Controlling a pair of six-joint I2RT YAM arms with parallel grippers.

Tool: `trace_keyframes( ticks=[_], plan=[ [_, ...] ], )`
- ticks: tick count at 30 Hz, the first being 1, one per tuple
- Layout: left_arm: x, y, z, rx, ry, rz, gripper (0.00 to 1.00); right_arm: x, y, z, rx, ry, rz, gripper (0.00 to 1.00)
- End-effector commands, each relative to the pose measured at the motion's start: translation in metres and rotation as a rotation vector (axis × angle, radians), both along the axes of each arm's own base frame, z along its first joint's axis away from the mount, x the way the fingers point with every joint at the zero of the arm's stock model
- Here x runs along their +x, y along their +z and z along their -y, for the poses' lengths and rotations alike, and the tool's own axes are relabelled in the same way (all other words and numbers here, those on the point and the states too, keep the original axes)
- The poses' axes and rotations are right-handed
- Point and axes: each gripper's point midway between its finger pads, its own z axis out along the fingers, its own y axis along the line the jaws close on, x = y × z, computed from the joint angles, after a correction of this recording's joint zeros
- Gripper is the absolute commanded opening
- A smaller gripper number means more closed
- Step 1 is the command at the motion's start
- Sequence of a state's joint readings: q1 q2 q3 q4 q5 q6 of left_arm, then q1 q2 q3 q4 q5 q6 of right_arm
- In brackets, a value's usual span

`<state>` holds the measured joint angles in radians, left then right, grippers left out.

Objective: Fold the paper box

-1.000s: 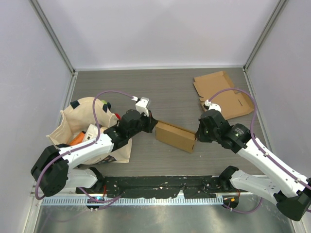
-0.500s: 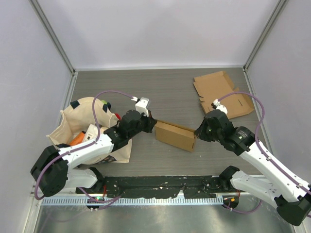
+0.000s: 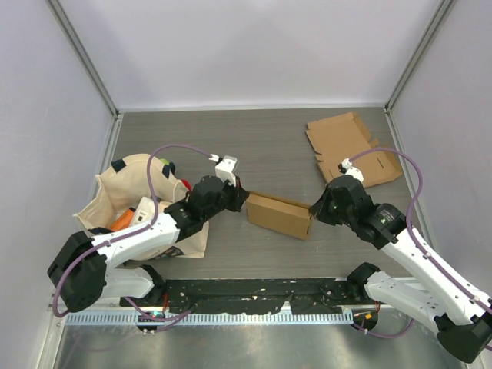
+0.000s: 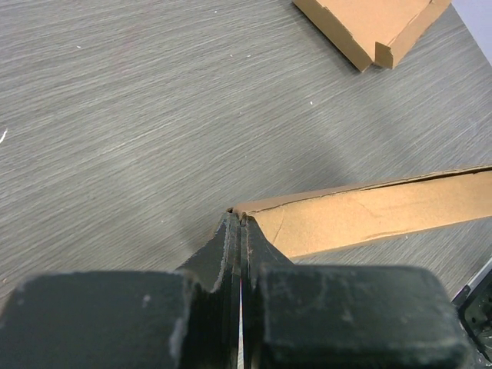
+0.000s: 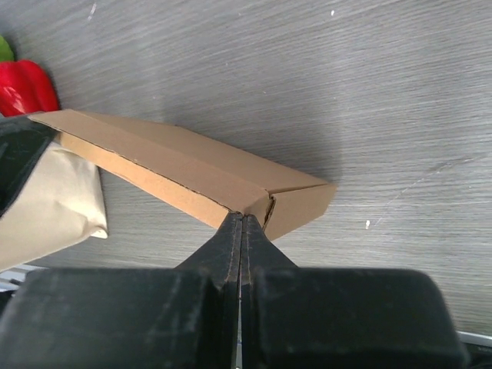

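Paper box (image 3: 279,215) lies on the counter (image 3: 261,146), tote bag (image 3: 127,192) just off its left end. Left claw (image 3: 242,198) and right claw (image 3: 314,209), both pinched fully shut on nothing, butt against its opposite ends. They're bracing it, I'd say, so the folds hold.

My top camera overlooks the desk (image 3: 269,146) from behind, while both wrist cameras closely face the box (image 3: 280,215) from opposite ends.

No legible lettering, label, brand or number on the paper box (image 3: 280,216) or elsewhere.
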<state>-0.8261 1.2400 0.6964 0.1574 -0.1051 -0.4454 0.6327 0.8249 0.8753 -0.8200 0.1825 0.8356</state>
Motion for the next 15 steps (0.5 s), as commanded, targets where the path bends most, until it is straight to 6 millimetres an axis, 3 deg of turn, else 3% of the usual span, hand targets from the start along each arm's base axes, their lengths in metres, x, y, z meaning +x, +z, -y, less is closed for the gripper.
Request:
trace_keyframes(
  ticks=[1,10,15],
  plan=[
    [-0.012,-0.005,0.003,-0.005,-0.028,-0.018,0.0,-0.007,-0.016,0.004,-0.046,0.066,0.014,0.01],
    [-0.025,-0.014,0.007,-0.047,-0.001,-0.024,0.0,-0.018,-0.058,0.004,-0.048,0.122,0.0,0.01],
    [-0.029,-0.024,0.003,-0.034,0.015,-0.04,0.0,-0.021,-0.048,-0.001,0.003,0.116,0.001,0.04]
  ],
)
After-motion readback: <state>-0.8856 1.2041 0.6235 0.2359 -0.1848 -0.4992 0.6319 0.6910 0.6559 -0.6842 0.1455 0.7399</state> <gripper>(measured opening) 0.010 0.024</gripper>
